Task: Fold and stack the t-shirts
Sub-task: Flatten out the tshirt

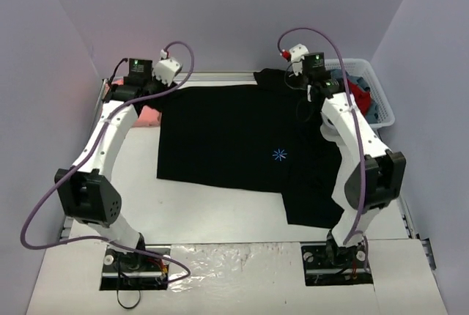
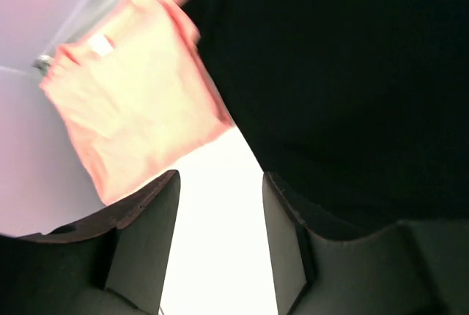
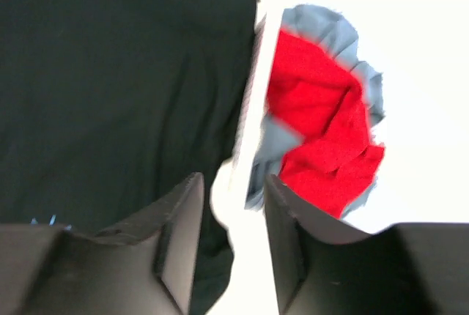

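A large black t-shirt (image 1: 234, 139) with a small blue starburst print (image 1: 279, 155) lies spread flat across the table. A folded salmon-pink t-shirt (image 1: 150, 116) lies at its back left corner, partly hidden by my left arm. My left gripper (image 1: 152, 89) hovers over the gap between the two. In the left wrist view this gripper (image 2: 220, 205) is open, with bare table between its jaws, the pink t-shirt (image 2: 139, 102) to the left and the black t-shirt (image 2: 344, 73) to the right. My right gripper (image 1: 314, 89) hovers at the black t-shirt's back right corner. It is open (image 3: 231, 212) and empty beside the black t-shirt (image 3: 117, 88).
A white basket (image 1: 382, 99) at the back right holds red cloth (image 3: 322, 132) and grey-blue cloth (image 3: 330, 29). Lilac walls close in the back and both sides. A metal rail (image 1: 220, 77) runs along the table's far edge.
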`<state>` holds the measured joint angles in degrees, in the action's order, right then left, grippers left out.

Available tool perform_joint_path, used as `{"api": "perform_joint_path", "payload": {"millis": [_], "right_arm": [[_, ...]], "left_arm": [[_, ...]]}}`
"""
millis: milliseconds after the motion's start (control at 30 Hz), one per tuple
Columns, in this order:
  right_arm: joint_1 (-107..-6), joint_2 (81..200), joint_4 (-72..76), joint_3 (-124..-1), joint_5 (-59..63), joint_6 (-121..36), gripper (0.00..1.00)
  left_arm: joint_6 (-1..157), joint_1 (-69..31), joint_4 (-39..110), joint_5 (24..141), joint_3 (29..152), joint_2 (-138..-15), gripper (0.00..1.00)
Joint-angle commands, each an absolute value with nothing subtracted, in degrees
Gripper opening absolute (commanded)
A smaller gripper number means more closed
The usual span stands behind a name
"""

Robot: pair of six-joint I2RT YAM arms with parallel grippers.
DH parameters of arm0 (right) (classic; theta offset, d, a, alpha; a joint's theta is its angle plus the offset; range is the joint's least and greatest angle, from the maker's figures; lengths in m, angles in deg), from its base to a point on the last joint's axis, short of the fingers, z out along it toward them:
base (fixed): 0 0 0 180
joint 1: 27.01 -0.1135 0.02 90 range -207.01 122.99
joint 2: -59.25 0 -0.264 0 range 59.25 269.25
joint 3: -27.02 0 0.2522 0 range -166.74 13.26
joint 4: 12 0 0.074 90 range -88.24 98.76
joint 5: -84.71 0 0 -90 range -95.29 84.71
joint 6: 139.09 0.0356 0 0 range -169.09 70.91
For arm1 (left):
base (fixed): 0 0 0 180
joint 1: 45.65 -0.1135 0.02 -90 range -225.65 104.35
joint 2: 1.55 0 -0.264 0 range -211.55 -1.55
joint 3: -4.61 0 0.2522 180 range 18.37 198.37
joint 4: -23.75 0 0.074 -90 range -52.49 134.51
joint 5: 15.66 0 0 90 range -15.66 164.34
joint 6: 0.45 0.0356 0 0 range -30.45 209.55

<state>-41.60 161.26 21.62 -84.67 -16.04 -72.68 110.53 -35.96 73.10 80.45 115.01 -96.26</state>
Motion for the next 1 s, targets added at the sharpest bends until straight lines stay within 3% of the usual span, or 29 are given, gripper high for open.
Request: {"api": "perform_joint_path", "payload": {"millis": [0,100,333,533,967], "right_arm": [[-41.5,152.7,27.7,-74.8,-10.3,-71.1,0.38],[-41.6,144.5,31.2,-67.6,-4.4,-70.2,0.48],[-41.5,129.6,33.3,-54.0,1.2,-69.7,0.56],[-41.2,128.9,33.4,-49.4,-3.0,-69.3,0.58],[-40.9,131.7,33.3,-51.0,-3.7,-68.9,0.59]], "left_arm": [[115.9,-37.3,75.2,87.6,105.0,-93.6,0.48],[118.2,-38.4,75.8,93.3,99.6,-91.5,0.50],[125.8,-40.5,81.6,105.9,98.0,-98.8,0.52],[129.8,-41.3,86.5,111.1,100.0,-106.1,0.37],[131.7,-41.3,86.1,110.9,95.1,-106.9,0.38]]}}
